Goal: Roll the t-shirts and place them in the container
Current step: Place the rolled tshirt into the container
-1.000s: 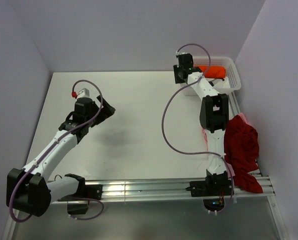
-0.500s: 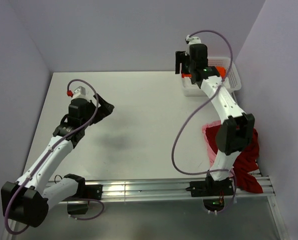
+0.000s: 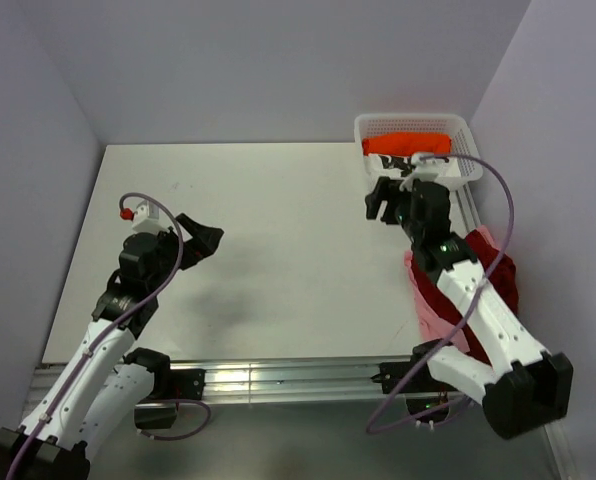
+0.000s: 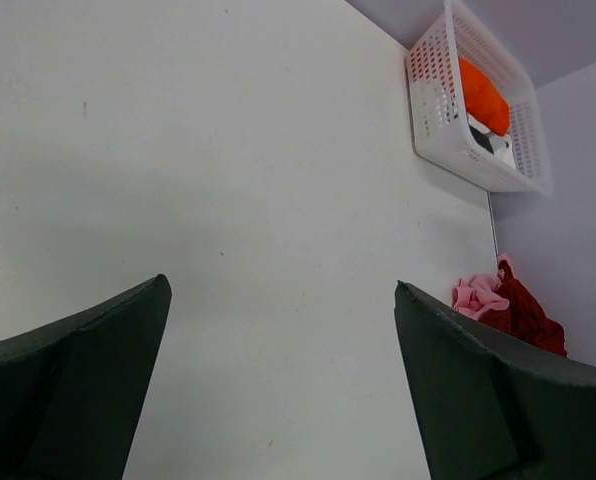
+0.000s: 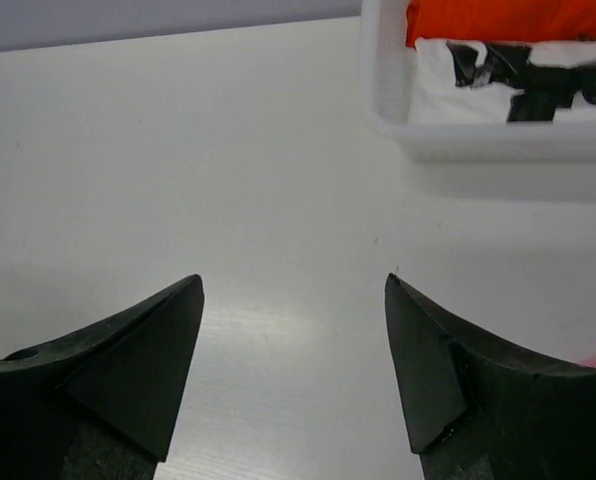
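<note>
Two heaped t-shirts (image 3: 502, 272) lie seemingly apart from the right gripper (image 3: 380, 200).

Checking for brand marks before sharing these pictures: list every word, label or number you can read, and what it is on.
Nothing here can be read as text.
Black print on the white cloth in the basket: broken shapes, too blurred to read.
Orange t-shirt, pink t-shirt, dark red t-shirt, table: no markings visible.

Your white table (image 3: 278, 230) carries a basket (image 3: 408, 119) in the far right corner, and a dark red shirt (image 3: 500, 285) touching a pink shirt (image 3: 425, 300) at the right edge.
</note>
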Motion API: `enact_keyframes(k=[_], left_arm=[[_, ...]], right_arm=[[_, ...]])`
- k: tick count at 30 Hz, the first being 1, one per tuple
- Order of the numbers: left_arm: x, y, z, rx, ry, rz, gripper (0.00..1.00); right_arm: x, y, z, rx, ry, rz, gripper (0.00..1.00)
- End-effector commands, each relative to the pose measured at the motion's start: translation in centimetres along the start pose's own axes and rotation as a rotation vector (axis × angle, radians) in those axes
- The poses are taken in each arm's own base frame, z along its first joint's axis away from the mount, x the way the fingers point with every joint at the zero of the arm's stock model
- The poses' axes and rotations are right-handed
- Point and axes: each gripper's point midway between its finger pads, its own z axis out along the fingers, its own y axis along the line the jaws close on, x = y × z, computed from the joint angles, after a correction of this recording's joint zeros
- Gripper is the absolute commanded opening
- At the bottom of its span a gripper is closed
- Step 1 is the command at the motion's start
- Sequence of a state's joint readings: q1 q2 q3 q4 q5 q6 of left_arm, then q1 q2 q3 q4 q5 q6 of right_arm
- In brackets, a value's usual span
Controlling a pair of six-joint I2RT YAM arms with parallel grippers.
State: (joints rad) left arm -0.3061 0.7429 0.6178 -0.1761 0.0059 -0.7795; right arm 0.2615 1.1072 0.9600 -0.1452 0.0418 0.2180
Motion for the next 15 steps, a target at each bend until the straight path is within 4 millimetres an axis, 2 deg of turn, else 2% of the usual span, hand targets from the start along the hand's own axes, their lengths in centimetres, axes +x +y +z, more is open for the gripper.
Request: enact_keyframes(k=[1, 2, 4, 5, 7, 8, 15], left_arm=[[0.4, -0.9, -1.0, 0.101, -0.029, -0.006, 1.00], [0.2, -1.1, -1.6, 0.122, -0.051, -0.007, 0.99], [1.0, -0.3, -1.8, 0.116, -0.049, -0.002, 0.99], [0.9, -0.3, -2.3, 0.129, -0.067, 0.012, 0.99], [1.7, 0.1, -2.6, 0.140, -0.054, 0.036, 0.99], [1.6, -0.1, -3.1, 0.157, -0.063, 0.051, 1.00], [4.1, 2.6, -3.5, 0.132, -0.061, 0.081, 0.98]], right_arm=[[-2.0, -0.1, -3.6, -0.016, -0.209, 0.080, 0.80], [0.7, -0.8, -3.6, -0.012, -0.185, 0.094, 0.80], [0.0, -0.6, -6.0, -0.054, -0.293, 0.121, 0.80], [2.2, -1.2, -6.1, -0.046, -0.280, 0.134, 0.80], [2.2, -1.6, -7.6, -0.054, -0.356, 0.148, 0.80], [4.0, -2.2, -7.3, -0.037, -0.339, 0.159, 0.80], [8.4, -3.0, -7.7, -0.052, -0.320, 0.204, 0.80]])
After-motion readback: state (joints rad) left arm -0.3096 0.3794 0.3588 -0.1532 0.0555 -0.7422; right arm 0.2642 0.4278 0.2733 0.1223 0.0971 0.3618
